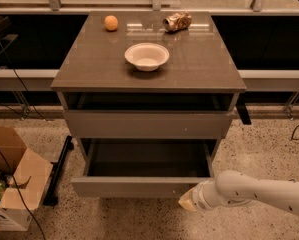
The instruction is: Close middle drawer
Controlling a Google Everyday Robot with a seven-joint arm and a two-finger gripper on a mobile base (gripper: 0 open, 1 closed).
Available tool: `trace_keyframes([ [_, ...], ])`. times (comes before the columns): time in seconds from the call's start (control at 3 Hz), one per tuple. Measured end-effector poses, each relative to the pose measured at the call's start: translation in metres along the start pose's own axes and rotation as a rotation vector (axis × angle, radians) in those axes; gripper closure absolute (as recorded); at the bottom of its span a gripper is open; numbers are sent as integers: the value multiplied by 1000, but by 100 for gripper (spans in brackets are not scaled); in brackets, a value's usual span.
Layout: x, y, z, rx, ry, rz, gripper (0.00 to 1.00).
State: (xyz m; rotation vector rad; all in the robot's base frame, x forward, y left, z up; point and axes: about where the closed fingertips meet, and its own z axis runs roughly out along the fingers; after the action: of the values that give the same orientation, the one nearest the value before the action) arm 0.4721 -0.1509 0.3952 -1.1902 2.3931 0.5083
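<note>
The gripper (pixel 187 202) is seen low at the lower right of the view, carried on a white arm (pixel 259 193) that is reached in from the right edge. Its pale tip is set against, or just beside, the right end of the front panel (pixel 134 186) of the middle drawer (pixel 109 183). Contact cannot be confirmed, and whether the gripper is spread or pressed together cannot be told.

The middle drawer is found pulled well out of the cabinet (pixel 74 76), with its long bare tray (pixel 149 159) exposed and nothing seen inside. Its front panel is held well forward of the upper drawer front (pixel 149 124) above it, so none of the closing is judged to be done. The approach is judged complete or nearly so. The whole push is left to be made: the panel is to be driven straight back until it is lined up with the cabinet face. Because the tool is placed at one end of the panel, some skewing of the drawer may be expected.

On the cabinet top a bowl (pixel 146 56), an orange (pixel 111 23) and a can (pixel 177 21) are set, well apart from the work. A cardboard box (pixel 11 181) is seen on the floor (pixel 139 221) at the left.
</note>
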Motion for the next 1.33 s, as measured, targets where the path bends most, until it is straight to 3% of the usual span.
trace_keyframes([
  [0.33,-16,-37,17,28,-46,-6,100],
  [0.67,-17,-38,17,30,-48,-7,100],
  [1.0,-32,-62,17,64,-73,-19,85],
  [1.33,-49,-88,15,105,-99,-34,54],
])
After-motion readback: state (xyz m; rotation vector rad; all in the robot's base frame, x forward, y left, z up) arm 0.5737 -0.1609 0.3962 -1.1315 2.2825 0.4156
